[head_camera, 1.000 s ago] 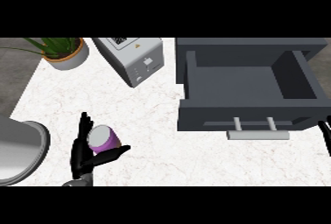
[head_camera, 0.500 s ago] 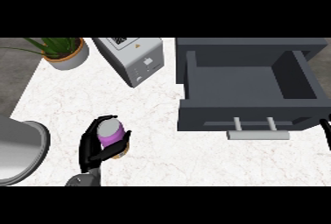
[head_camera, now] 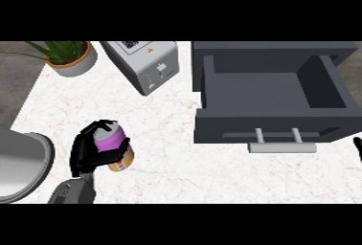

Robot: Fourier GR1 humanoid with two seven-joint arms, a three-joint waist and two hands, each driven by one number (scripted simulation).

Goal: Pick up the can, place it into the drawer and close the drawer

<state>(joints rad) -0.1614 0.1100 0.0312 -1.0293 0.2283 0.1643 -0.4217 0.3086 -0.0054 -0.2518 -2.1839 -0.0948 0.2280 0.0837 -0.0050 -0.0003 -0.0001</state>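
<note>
1. The white marbled counter [head_camera: 176, 158] is spreading out under everything, running from the left hand far off to its right
2. The dark grey drawer [head_camera: 272, 95] is standing pulled open well to the right of the left hand and further from the robot, its hollow showing no contents and its pale bar handle [head_camera: 281, 146] facing the robot
3. A grey rounded basin-like object [head_camera: 21, 167] is sitting just to the left of the left hand, cut off by the view's edge
4. A white box-shaped appliance [head_camera: 145, 62] is lying ahead of the left hand and a little to its right, near the drawer's left wall
5. A potted plant [head_camera: 69, 56] is standing ahead of the left hand, well apart from it, at the far left corner
6. The left hand [head_camera: 88, 150] is curling its black fingers around the can, gripping it above the counter's near left part
7. The can [head_camera: 113, 148], purple at the top and tan lower down, is sitting inside that grip, well apart from the drawer
8. The right hand [head_camera: 357, 146] is showing only as a dark sliver at the right edge beside the drawer's front; whether its fingers are open or closed cannot be told
</note>
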